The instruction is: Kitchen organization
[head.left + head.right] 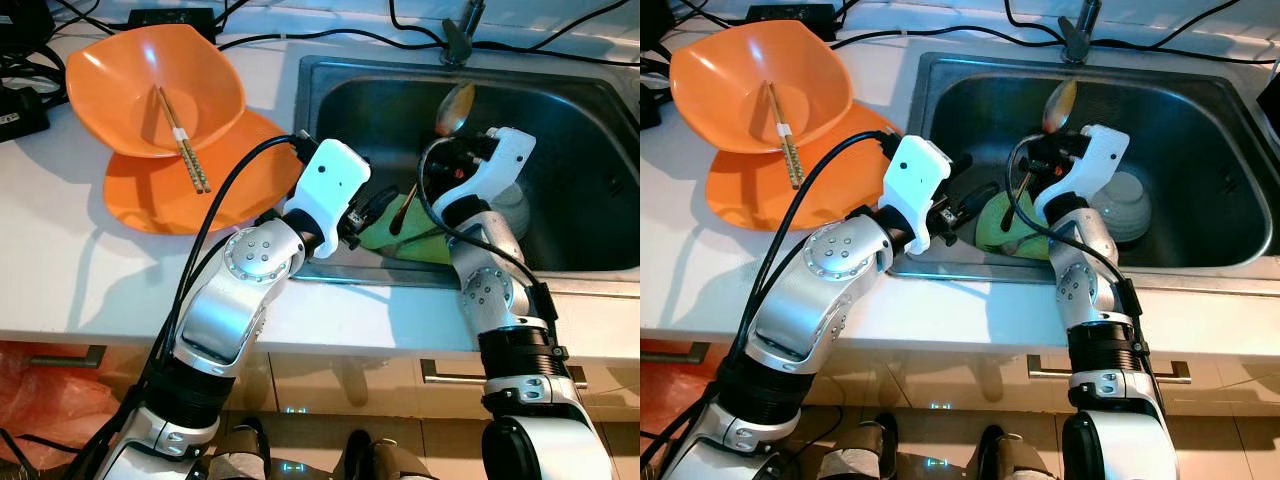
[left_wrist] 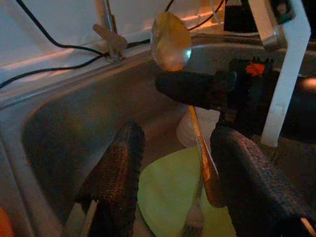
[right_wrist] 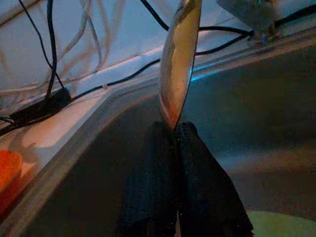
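Spoon (image 1: 455, 108) held over sink (image 1: 580, 120), pinched at neck by right gripper (image 3: 174, 136); handle hung toward green plate (image 1: 992, 222). Left gripper (image 2: 173, 173) spread beside handle. Risk judged: thin grip, spoon pivoted or dropped onto white bowl (image 1: 1125, 205) if knocked.

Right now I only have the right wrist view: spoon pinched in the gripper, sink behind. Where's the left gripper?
Observer: The left gripper is open, over the green plate in the sink, its fingers to the left of the spoon handle.
Operator: Anything else in the basin?
Observer: A white bowl, beside the green plate, under the right arm.
Operator: Counter?
Observer: Left of the sink, an orange bowl holding chopsticks sits on an orange plate.
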Available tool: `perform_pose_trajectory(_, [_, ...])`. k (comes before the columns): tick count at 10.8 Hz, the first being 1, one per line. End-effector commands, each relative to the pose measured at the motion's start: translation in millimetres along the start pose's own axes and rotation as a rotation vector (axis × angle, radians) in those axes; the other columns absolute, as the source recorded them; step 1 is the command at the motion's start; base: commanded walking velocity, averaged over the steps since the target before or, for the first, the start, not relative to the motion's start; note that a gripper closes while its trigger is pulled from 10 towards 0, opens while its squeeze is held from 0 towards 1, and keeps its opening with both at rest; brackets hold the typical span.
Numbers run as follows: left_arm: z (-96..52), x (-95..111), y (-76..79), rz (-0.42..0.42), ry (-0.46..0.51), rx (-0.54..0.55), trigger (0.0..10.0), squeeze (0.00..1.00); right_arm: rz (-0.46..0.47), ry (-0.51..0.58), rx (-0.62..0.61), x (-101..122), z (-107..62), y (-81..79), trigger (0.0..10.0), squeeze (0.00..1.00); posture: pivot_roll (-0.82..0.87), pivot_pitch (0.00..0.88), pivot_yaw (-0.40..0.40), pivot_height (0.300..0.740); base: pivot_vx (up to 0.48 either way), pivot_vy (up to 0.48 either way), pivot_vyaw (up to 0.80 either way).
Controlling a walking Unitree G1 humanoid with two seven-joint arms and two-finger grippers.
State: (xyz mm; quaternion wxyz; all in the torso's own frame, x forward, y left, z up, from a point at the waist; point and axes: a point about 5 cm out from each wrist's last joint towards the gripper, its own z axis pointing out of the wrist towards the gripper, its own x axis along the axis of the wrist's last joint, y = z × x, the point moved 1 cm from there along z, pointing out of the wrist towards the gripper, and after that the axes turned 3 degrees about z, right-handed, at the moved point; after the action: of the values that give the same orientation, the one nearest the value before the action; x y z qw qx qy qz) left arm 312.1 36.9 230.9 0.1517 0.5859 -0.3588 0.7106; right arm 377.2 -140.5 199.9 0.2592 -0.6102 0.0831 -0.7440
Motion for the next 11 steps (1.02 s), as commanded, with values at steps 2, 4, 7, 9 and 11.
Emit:
perform_pose_trajectory(2, [-0.7,5.5,2.9,0.013,0.008,-0.017,10.0,0.0,-0.036,-0.077,-0.074,-17.9,-7.7,16.6,10.0,0.0,0.18,0.215,-0.046,0.74,0.0,0.0,0.0])
perform_pose_trajectory(4, [-1.0,5.1,3.5,0.011,0.006,-0.017,10.0,0.0,-0.028,-0.069,-0.072,-16.5,-8.3,17.5,10.0,0.16,0.18,0.216,-0.047,0.74,0.0,0.0,0.0])
perform_pose_trajectory(7, [-2.1,5.2,5.1,0.008,0.005,-0.022,10.0,0.0,-0.034,-0.061,-0.071,-15.0,-7.9,16.4,10.0,0.36,0.17,0.22,-0.045,0.74,0.0,0.0,0.0])
perform_pose_trajectory(9, [-2.5,4.8,6.5,0.006,0.005,-0.024,10.0,0.0,-0.037,-0.042,-0.063,-11.6,-7.5,14.6,10.0,0.0,0.17,0.221,-0.042,0.74,0.0,0.0,0.0])
perform_pose_trajectory(11, [-3.2,3.7,8.5,0.007,0.0,-0.031,10.0,0.0,-0.036,-0.037,-0.054,-10.9,-7.4,12.0,10.0,0.0,0.17,0.22,-0.04,0.74,0.0,0.0,0.0])
